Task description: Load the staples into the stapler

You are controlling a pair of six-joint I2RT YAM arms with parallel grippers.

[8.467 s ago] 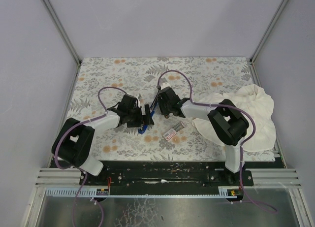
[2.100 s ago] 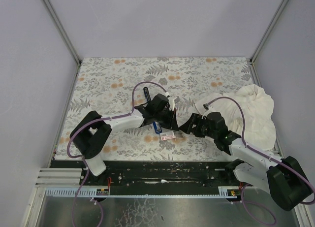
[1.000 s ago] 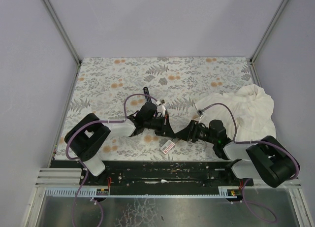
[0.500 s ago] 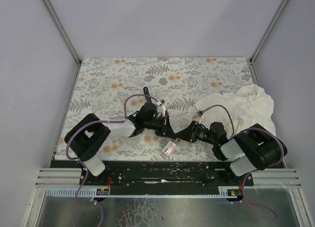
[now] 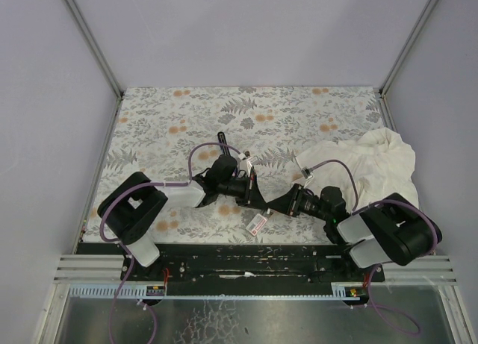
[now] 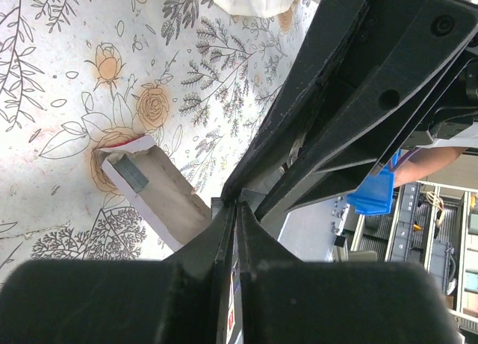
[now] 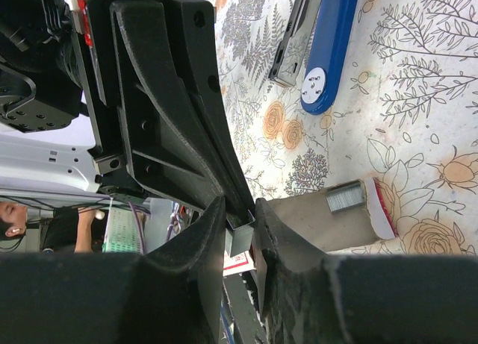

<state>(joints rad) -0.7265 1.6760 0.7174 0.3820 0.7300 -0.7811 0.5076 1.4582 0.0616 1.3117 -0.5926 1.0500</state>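
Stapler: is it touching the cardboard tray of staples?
Apart. The right wrist view shows the blue stapler and the cardboard tray with a clear stretch of flowered table between them.

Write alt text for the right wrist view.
The right end effector grips a small strip of staples above the tray, which holds more. The left end effector meets it there; the blue stapler lies beyond.
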